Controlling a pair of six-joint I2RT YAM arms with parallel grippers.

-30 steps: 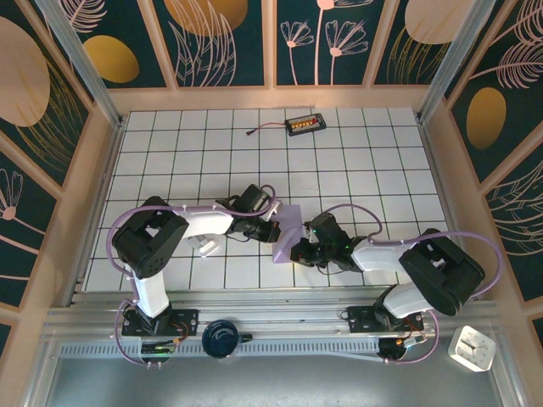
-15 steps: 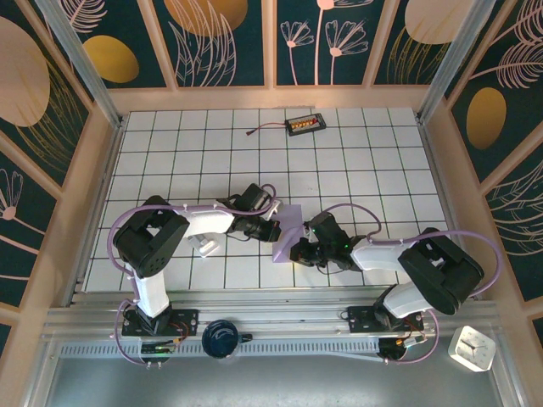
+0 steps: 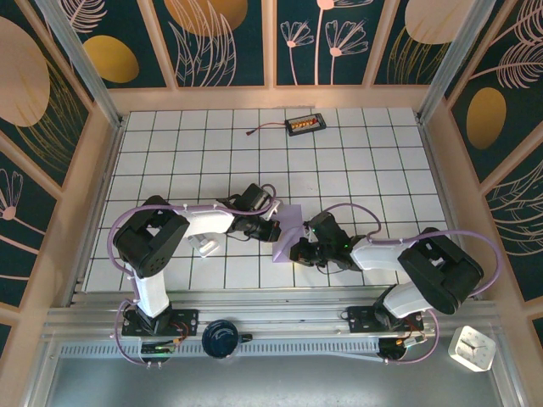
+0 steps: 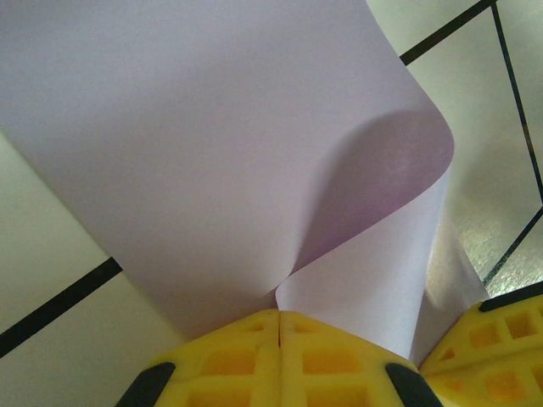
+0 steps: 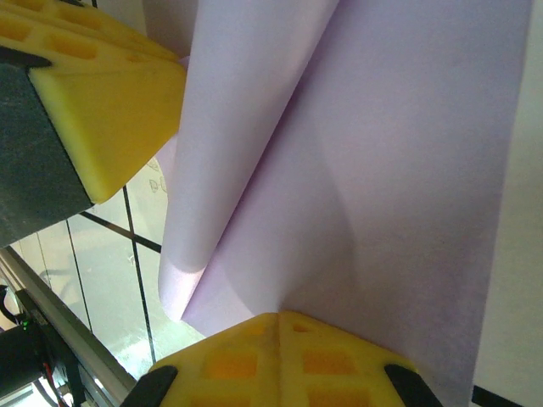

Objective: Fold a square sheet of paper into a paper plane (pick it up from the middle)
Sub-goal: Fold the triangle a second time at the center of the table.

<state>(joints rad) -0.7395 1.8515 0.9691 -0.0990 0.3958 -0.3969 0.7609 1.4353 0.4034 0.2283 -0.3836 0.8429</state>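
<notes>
Two grippers meet near the front of a white tabletop (image 3: 356,170) ruled into square tiles by dark lines. Pale wooden framing (image 3: 271,97) rims it, and behind that stand dark teal wall panels (image 3: 229,51) painted with gold discs and outlined leaves. By the far edge lies a small black box (image 3: 305,125) with orange contents, trailing a thin cable (image 3: 265,129). A ribbed metal rail (image 3: 271,320) runs along the near edge. The square sheet of paper (image 3: 290,225), pale lavender and curled over on itself, is held between the two arms. The left gripper (image 4: 278,315) has its yellow fingers pressed together on one edge, and the right gripper (image 5: 277,318) pinches another edge likewise.
</notes>
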